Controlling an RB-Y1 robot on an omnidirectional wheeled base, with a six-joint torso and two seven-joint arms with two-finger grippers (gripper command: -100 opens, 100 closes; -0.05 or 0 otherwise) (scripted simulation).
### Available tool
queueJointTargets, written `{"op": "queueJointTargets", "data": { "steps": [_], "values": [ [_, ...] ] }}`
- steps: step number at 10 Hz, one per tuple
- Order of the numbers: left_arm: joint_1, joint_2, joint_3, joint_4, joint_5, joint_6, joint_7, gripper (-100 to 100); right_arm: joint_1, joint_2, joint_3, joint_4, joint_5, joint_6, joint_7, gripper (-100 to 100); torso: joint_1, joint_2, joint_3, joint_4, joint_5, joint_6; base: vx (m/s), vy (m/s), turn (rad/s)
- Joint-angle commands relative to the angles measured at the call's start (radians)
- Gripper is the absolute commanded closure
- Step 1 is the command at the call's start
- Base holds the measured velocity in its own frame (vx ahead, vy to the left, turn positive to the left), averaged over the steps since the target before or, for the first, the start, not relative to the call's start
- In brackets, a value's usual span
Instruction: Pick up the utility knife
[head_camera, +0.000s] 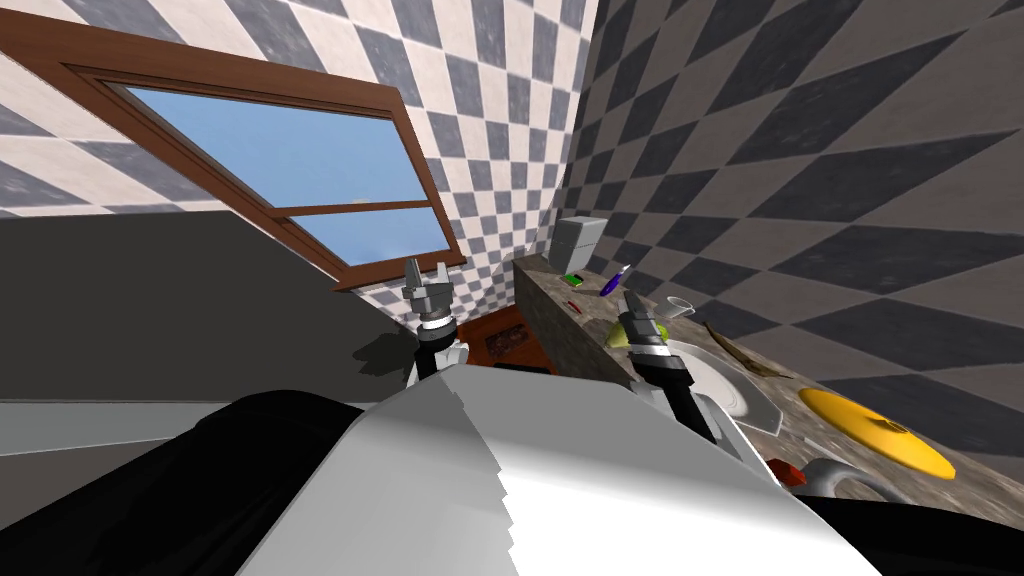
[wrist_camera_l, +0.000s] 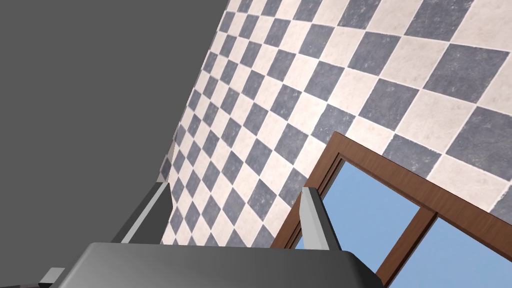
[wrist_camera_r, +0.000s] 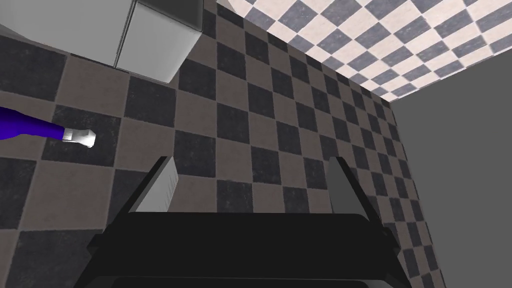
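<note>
Approach step. Right claw (head_camera: 633, 300), centre frame above counter (head_camera: 800, 430): fingers wide apart, empty. Left claw (head_camera: 426, 270), centre-left: wide apart, empty. Knife unidentified; next, locate it, descend.

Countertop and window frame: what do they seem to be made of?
Countertop: looks like stone with a matte finish. Its surface is mottled grey-brown with darker speckles, though it could equally be a patterned laminate. Window frame: looks like wood, dark reddish brown with a soft satin finish. Faint grain streaks run along its rails.
</note>
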Motion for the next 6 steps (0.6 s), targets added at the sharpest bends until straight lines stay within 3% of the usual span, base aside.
{"op": "queueJointTargets", "data": {
  "steps": [1,6],
  "values": [
    [0.000,0.000,0.000,0.000,0.000,0.000,0.000,0,0.004,-0.036,-0.013,0.022,0.019,-0.011,0.003,-100,0.000,0.000,0.000,0.000,0.000,0.000,0.079,0.048,0.007],
    [0.000,0.000,0.000,0.000,0.000,0.000,0.000,0,0.056,-0.168,-0.072,0.079,0.121,-0.030,0.003,-100,0.000,0.002,0.001,0.000,0.000,0.000,0.075,0.047,0.021]
  ]
}}
